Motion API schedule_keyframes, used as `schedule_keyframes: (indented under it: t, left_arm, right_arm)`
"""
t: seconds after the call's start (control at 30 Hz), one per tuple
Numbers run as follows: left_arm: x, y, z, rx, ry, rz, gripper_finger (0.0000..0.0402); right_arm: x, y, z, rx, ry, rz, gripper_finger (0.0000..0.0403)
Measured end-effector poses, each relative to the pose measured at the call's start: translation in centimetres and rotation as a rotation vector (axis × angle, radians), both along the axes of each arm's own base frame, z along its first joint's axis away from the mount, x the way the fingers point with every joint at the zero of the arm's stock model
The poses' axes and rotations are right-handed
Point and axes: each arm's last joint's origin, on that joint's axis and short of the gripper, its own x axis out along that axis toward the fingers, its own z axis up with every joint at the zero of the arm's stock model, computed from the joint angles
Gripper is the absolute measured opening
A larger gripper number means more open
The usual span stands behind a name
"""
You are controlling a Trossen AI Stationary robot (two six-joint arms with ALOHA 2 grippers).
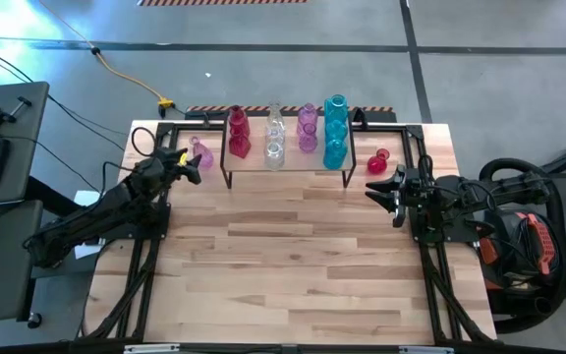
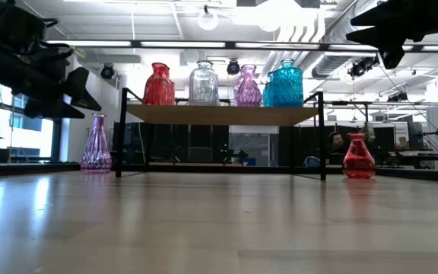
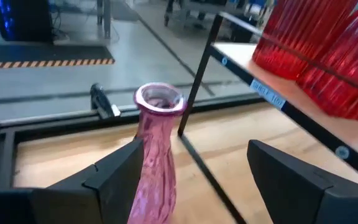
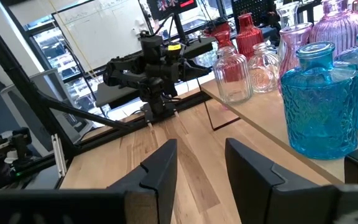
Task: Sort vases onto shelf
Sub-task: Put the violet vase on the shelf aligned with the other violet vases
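High view: most vases sit sorted by colour on the shelf (image 1: 288, 175); I count two left on the table, a pink vase (image 1: 202, 154) and a red vase (image 1: 377, 161). My left gripper (image 3: 194, 177) stands spread just short of the pink one, not clamped; my right gripper (image 4: 201, 165) hangs part-open, empty, near the red.

Bright, even overhead lighting. In the low view, ceiling lamps (image 2: 207, 20) glare white at twelve o'clock and the near bench (image 2: 219, 228) is blurred, with a soft sheen. Wrist views are slightly soft; near dark fingers (image 3: 114, 180) look blurred.
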Motion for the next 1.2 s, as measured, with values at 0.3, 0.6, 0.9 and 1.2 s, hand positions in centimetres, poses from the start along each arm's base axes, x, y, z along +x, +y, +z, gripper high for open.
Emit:
schedule_keyframes:
  t: [0.3, 0.6, 0.9, 1.2]
  left_arm:
    - [0.2, 0.3, -0.7, 0.051, -0.002, 0.061, 0.0278]
    - [0.5, 0.7, -0.6, 0.051, -0.025, 0.102, 0.0278]
    - [1.1, 1.5, -0.9, 0.014, -0.045, 0.148, 0.0278]
    - [1.8, 2.6, -1.2, -0.007, -0.053, 0.149, 0.0278]
  right_arm:
    - [0.0, 0.0, 0.0, 0.0, 0.0, 0.0, 0.0119]
    - [0.0, 0.0, 0.0, 0.0, 0.0, 0.0, 0.0119]
    - [0.0, 0.0, 0.0, 0.0, 0.0, 0.0, 0.0119]
    - [0.0, 0.0, 0.0, 0.0, 0.0, 0.0, 0.0119]
